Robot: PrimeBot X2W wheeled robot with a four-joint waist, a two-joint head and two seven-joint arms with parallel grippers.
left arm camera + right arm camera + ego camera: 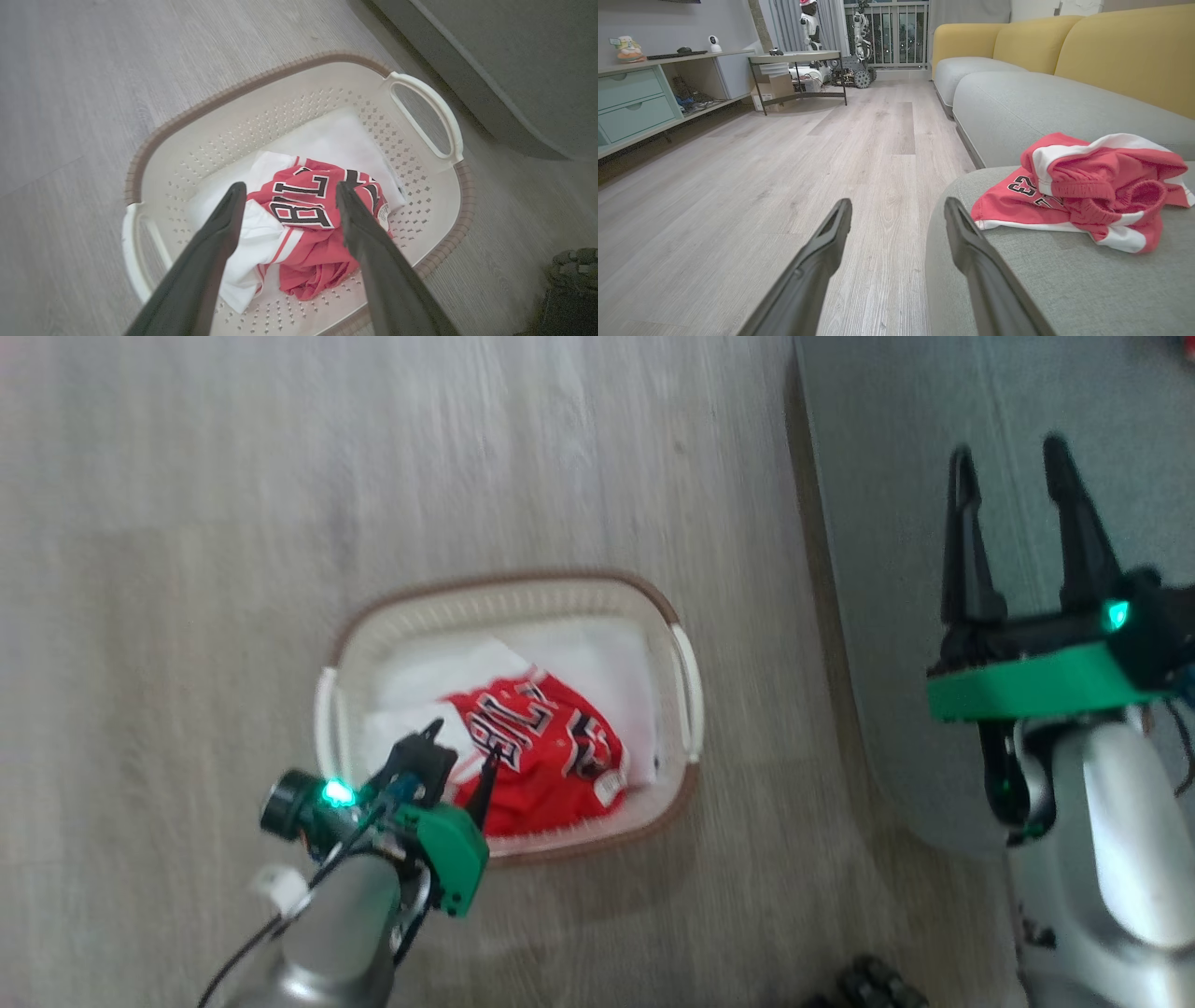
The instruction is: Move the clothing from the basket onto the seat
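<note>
Pale wood-plank floor (pixel 187 476) carries the basket (pixel 523 590), which stands near the grey-green seat (pixel 896 429). In the basket lies a crumpled red jersey (pixel 313 242) with black-and-white lettering. A white cloth (pixel 247 242) is bunched against it, and both rest on a flat white sheet (pixel 336 140) on the basket's bottom. The left fingers (pixel 210 252) are spread wide above the jersey, one tip to either side of the lettering, and hold nothing; whether they touch the fabric I cannot tell. Another red garment (pixel 1092 191), marked 23, lies bunched on the seat near its rounded corner. The right fingers (pixel 1078 523) are likewise spread and empty. They hang over the seat's edge, apart from that garment. Farther off stand yellow back cushions (pixel 1125 51) and a shelf unit (pixel 635 98).
</note>
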